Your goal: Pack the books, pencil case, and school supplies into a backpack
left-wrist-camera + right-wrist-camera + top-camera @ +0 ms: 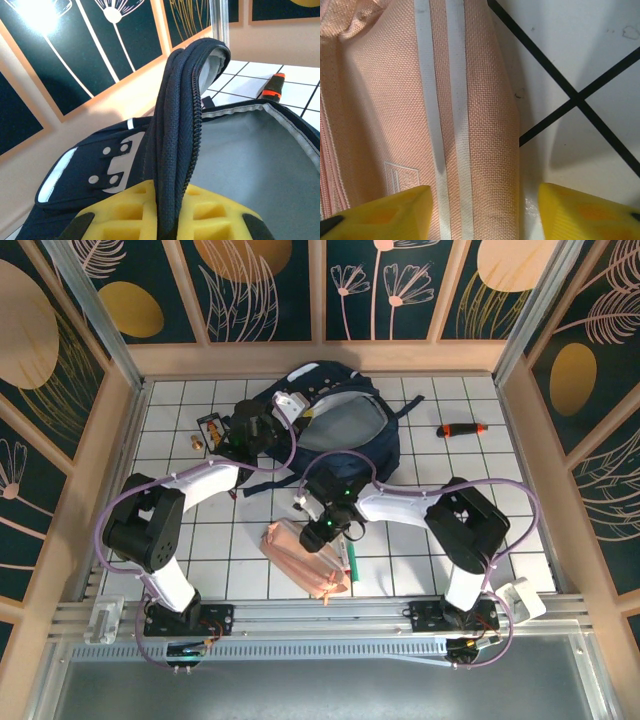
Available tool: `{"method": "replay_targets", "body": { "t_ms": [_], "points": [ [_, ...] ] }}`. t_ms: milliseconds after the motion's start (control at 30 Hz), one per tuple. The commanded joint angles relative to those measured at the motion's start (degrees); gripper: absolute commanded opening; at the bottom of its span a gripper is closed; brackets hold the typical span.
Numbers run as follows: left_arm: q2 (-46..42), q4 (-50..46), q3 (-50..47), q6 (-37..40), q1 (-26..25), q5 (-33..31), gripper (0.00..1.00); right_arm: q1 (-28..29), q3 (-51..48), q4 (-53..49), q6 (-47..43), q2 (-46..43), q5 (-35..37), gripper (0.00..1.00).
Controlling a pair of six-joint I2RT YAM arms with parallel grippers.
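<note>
White tiled table [530, 460] bears the backpack [350, 425]; floral panels [270, 300] surround.

Red/black tool [461, 429] rt side of table [400, 575]; black card [210, 427] left.

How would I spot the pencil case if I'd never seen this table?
Find the big navy backpack at the far middle of the table. On its near side lies the pencil case, beside a slim marker; it is the only salmon-pink pouch.

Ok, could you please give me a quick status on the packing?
Left hand shut on backpack rim, holding it open. Right hand open, straddling pencil case edge. Marker beside it, nothing seen in the way.
</note>
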Motion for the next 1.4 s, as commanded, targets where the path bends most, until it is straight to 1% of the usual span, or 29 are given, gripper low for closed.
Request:
{"method": "replay_targets", "body": {
  "t_ms": [0, 67, 200, 233, 300, 367, 433, 533, 633, 700, 800, 900, 1000, 1067, 1167, 1267, 1367],
  "points": [
    [-1.7, 3.1, 0.1, -1.6, 0.8, -0.1, 0.00, 1.2, 1.2, -1.1, -0.3, 1.3, 2.1, 0.49],
    [-1.6, 3.2, 0.3, -1.6, 0.8, -0.1, 0.00, 1.5, 1.2, -0.9, -0.2, 1.9, 2.5, 0.40],
    [-1.8, 3.2, 0.2, -1.6, 0.9, -0.1, 0.00, 2.0, 1.3, -1.4, -0.4, 3.0, 3.8, 0.29],
    [-1.8, 3.3, 0.1, -1.6, 0.9, -0.1, 0.00, 2.2, 1.3, -1.4, -0.6, 3.0, 4.1, 0.25],
    [-2.0, 3.4, -0.1, -1.6, 0.9, 0.0, 0.00, 2.4, 1.3, -1.4, -0.8, 2.8, 4.4, 0.14],
    [-2.1, 3.3, -0.2, -1.6, 0.9, -0.1, 0.00, 2.3, 1.5, -1.4, -1.3, 1.6, 4.1, 0.00],
    [-2.2, 3.1, -0.3, -1.5, 0.9, -0.1, 0.00, 2.2, 2.0, -1.6, -1.4, -0.1, 3.3, 0.00],
    [-2.6, 2.9, -0.3, -1.2, 1.0, -0.2, 0.00, 1.8, 4.2, -3.4, -0.9, -3.9, 0.1, 0.00],
    [-3.0, 2.6, -0.3, -1.2, 1.2, -0.3, 0.00, 0.3, 6.3, -5.2, 2.4, -10.0, -5.7, 0.00],
    [-3.3, 2.5, -0.3, -1.4, 1.3, -0.3, 0.00, -1.9, 6.3, -5.6, 5.8, -15.1, -9.3, 0.00],
    [-3.8, 3.8, -0.7, -2.3, 1.4, -0.3, 0.00, -8.1, 4.0, -5.4, 12.9, -22.5, -14.6, 0.00],
    [-4.6, 9.5, -2.8, -3.0, 1.3, -0.4, 0.00, -16.9, 1.1, -5.3, 19.8, -28.4, -18.8, 0.00],
    [-5.6, 15.0, -5.5, -0.5, 1.3, 1.4, 0.00, -25.2, -1.2, -1.4, 28.1, -32.9, -22.6, 0.00],
    [-5.8, 16.3, -5.8, 1.8, 1.3, 3.4, 0.00, -29.2, -1.8, 3.0, 34.5, -34.2, -25.2, 0.00],
    [-5.9, 17.5, -5.6, 3.3, 1.3, 3.6, 0.00, -33.2, -0.2, 3.0, 44.7, -33.3, -23.1, 0.00],
    [-6.3, 22.4, -6.9, 5.4, 1.3, 3.6, 0.00, -35.9, 0.2, 4.0, 52.9, -31.4, -23.6, 0.00],
    [-6.4, 26.5, -7.4, 7.6, 1.2, 4.1, 0.00, -37.6, -2.3, 9.6, 60.7, -30.5, -23.2, 0.00]
  ]
}}
